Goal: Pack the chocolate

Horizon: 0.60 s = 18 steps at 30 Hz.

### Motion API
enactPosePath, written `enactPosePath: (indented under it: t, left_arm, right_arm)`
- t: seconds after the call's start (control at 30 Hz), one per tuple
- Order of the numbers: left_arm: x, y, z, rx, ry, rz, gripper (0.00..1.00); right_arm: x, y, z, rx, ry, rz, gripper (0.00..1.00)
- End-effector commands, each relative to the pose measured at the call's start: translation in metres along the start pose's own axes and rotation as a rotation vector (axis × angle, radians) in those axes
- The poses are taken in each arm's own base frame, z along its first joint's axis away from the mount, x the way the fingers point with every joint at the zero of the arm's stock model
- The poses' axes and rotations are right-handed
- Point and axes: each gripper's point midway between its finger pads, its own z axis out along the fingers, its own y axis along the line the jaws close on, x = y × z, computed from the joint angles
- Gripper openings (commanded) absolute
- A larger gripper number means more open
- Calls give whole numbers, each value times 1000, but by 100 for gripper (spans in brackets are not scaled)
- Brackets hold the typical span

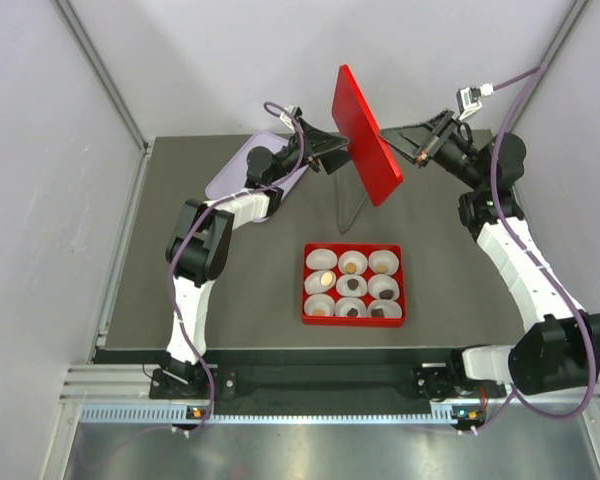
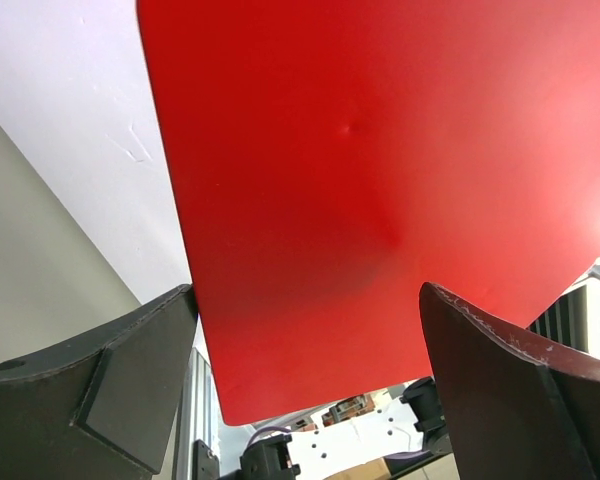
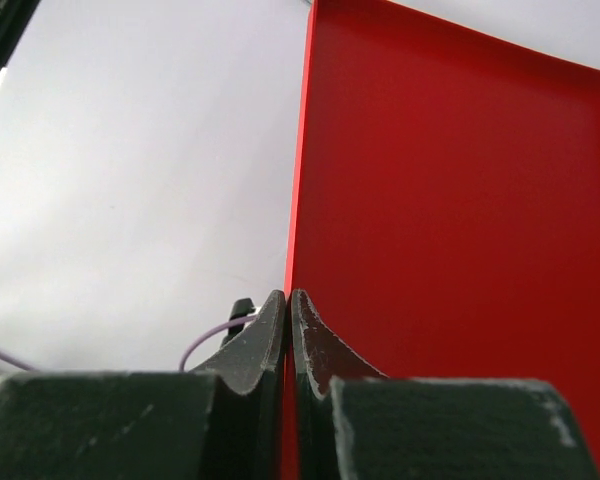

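Observation:
A red box (image 1: 352,321) sits mid-table with nine white paper cups (image 1: 383,262) in it. Small chocolate pieces lie in several cups: a dark one (image 1: 353,285) in the centre, an orange-tan one (image 1: 352,266) behind it. A flat red lid (image 1: 365,135) is held up on edge above the back of the table. My right gripper (image 1: 388,136) is shut on its right edge; in the right wrist view the fingers (image 3: 287,295) pinch the lid's rim (image 3: 460,220). My left gripper (image 1: 335,150) is open at the lid's left face (image 2: 380,180), its fingers (image 2: 305,290) wide apart.
A lavender tray (image 1: 230,170) lies at the back left of the dark table, beside the left arm. Thin metal tongs (image 1: 342,215) lie on the table below the raised lid, behind the box. Grey walls close in on both sides.

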Motion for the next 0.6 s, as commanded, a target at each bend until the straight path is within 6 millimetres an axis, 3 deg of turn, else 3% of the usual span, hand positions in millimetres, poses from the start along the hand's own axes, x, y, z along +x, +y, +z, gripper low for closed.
enactPosePath:
  t: [0.0, 0.57]
  left_arm:
    - [20, -95, -9, 376, 49, 384, 96]
    - [11, -87, -12, 368, 45, 396, 96]
  right_arm:
    - [-28, 36, 2, -94, -73, -67, 0]
    - [-43, 61, 9, -175, -93, -21, 0]
